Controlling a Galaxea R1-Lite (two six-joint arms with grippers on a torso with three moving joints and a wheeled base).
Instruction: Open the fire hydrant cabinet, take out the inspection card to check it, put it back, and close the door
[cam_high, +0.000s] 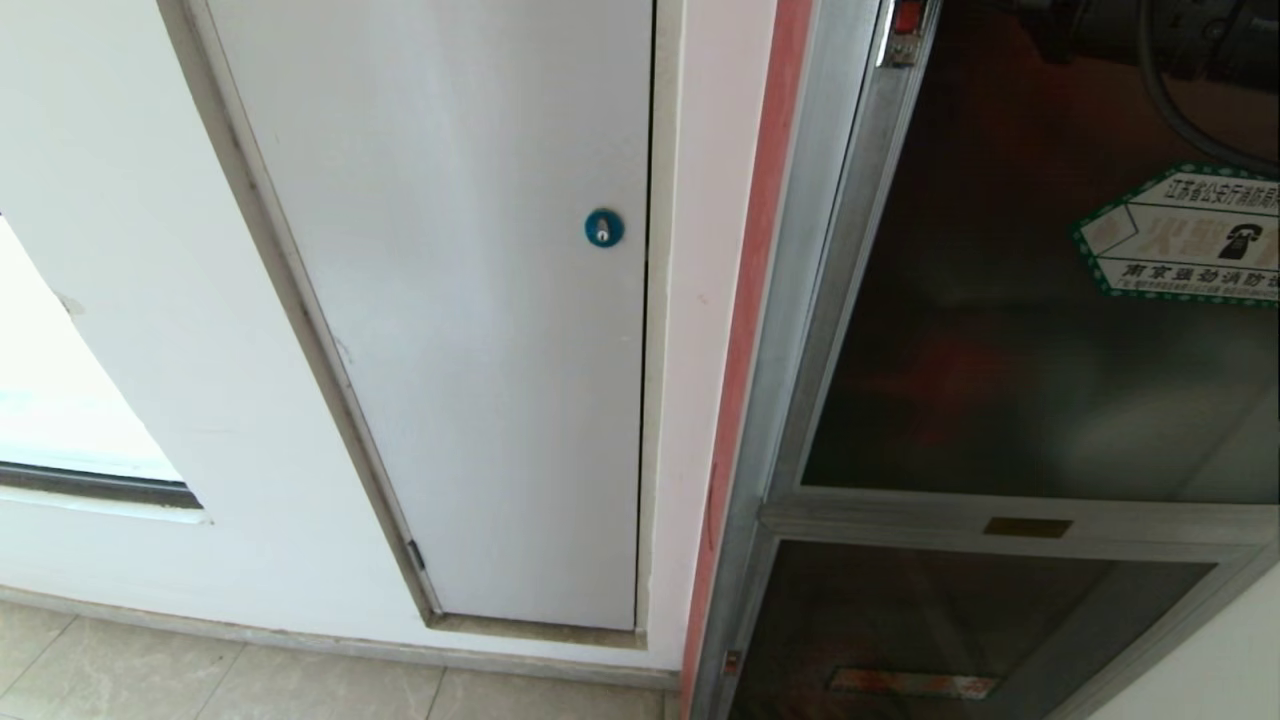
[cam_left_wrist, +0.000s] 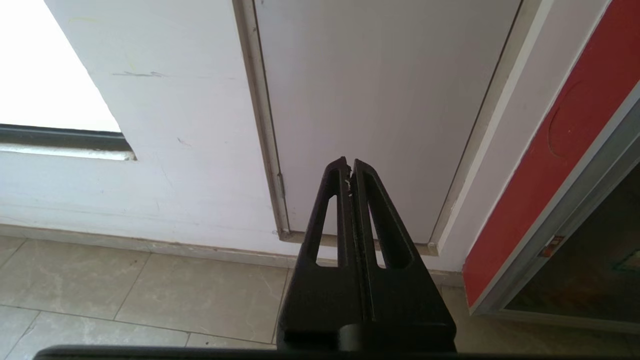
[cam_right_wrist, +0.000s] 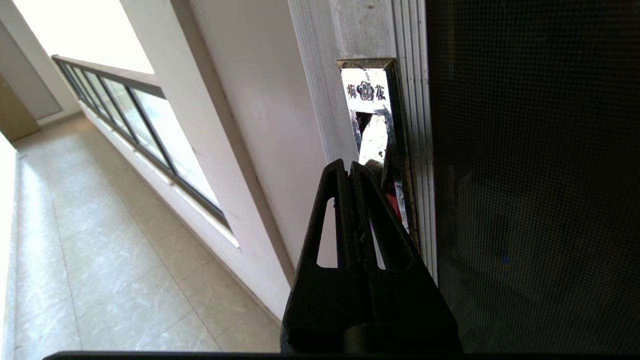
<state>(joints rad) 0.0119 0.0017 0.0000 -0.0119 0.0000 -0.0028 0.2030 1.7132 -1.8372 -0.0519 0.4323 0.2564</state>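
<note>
1. Cabinet on head view's right; door looks shut or nearly so, sticker on glass. Card not in view.
2. Step, judged: opening, at the latch in door frame.
3. R gripper at latch, jaws together, nothing held.
4. Next: prob. hook or press latch, pull door outward.
5. L gripper parked low near white panel door, jaws together.

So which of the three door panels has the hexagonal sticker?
The upper dark glass door of the cabinet, with the green-bordered sticker; the lower glass panel and the white panel door lack it.
</note>
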